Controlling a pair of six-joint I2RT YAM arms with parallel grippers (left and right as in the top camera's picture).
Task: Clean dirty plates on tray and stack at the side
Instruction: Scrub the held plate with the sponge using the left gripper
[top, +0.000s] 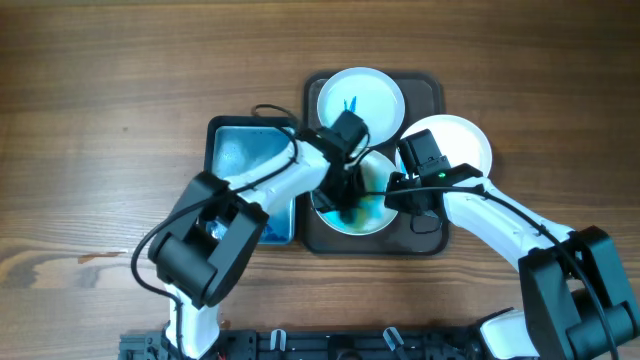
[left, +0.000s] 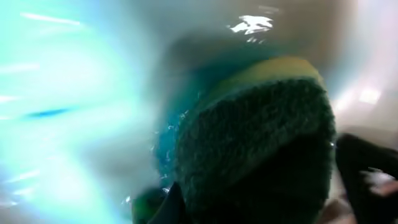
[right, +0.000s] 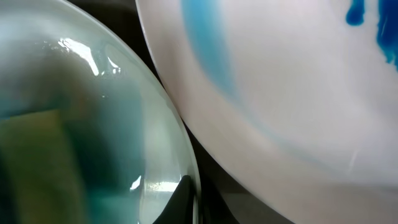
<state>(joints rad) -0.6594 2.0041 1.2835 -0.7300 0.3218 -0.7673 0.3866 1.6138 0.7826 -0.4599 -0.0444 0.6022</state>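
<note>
At the near end of the tray (top: 425, 88), the left gripper (top: 345, 192) is clamped on a green sponge (left: 249, 137) and presses its yellow face onto the near plate (top: 375, 218), which is wet with a blue-green film. The far plate (top: 375, 95) sits at the tray's far end with a blue smear at its centre. The third plate (top: 462, 140) overhangs the tray's right edge.

The step in hand looks to be scrubbing. It would go best with the sponge held flat and worked in circles from the centre out to the rim, so the colour is lifted rather than spread. Pressure should be moderate, because a wet plate on a smooth tray can slide toward its neighbours.

The right gripper (top: 408, 195) is closed at the near plate's right rim. The wrist view is too close and blurred to tell whether it pinches the rim or only braces it.

The left arm reaches in from the tray's near left, crossing a corner of the blue basin (top: 235, 160), wrist tipped down over the plate. The right arm slants in from the tray's near right.
</note>
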